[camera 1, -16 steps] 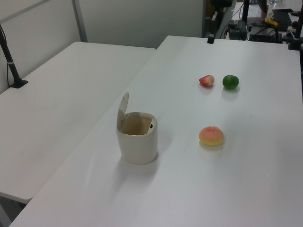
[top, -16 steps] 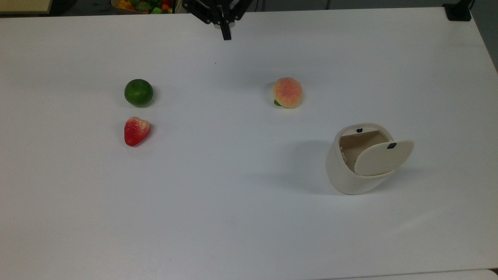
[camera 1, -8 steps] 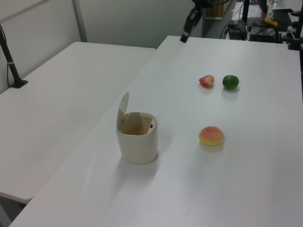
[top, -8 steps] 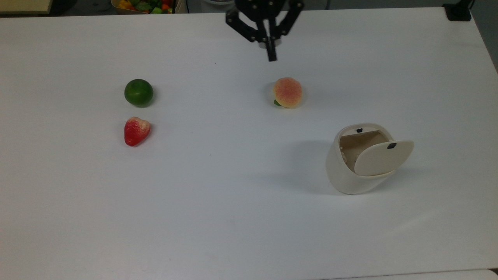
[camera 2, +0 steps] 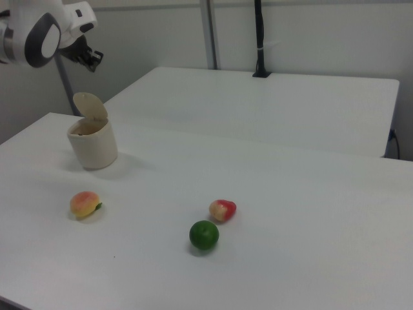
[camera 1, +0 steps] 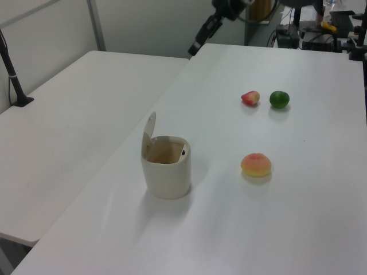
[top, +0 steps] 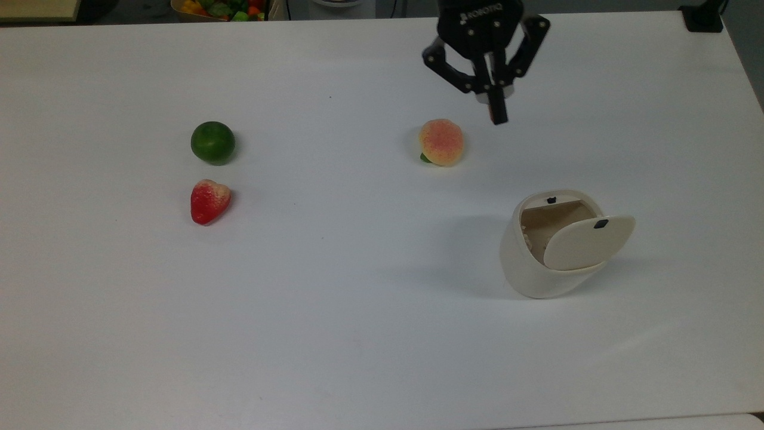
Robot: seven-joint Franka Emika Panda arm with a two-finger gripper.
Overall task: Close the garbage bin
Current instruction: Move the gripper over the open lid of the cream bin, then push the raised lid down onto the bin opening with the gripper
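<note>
My pincer [top: 498, 116] sits upper centre-right in the top view, up in the air above the white table [top: 334, 310], fingers pressed together into one black tip, nothing held. In the left view it hangs at the top centre [camera 1: 195, 49], past the table's far edge; in the right view it's at the upper left [camera 2: 92, 59], above the bin. Garbage bin [top: 540, 263] stands at the right of the top view, lower than centre, well apart from my pincer. Its lid [top: 588, 242] is up, tilted over the opening, small black mark near its top edge; the inside shows tan. In the left view the bin [camera 1: 167, 172] is left of centre with the lid standing on its left rim. Peach [top: 441, 141] lies just left of and below my fingertips in the top view, between me and the bin but off to the left. Lime [top: 212, 143] and strawberry [top: 209, 200] sit close together at the left, lime above, well apart from the bin.
</note>
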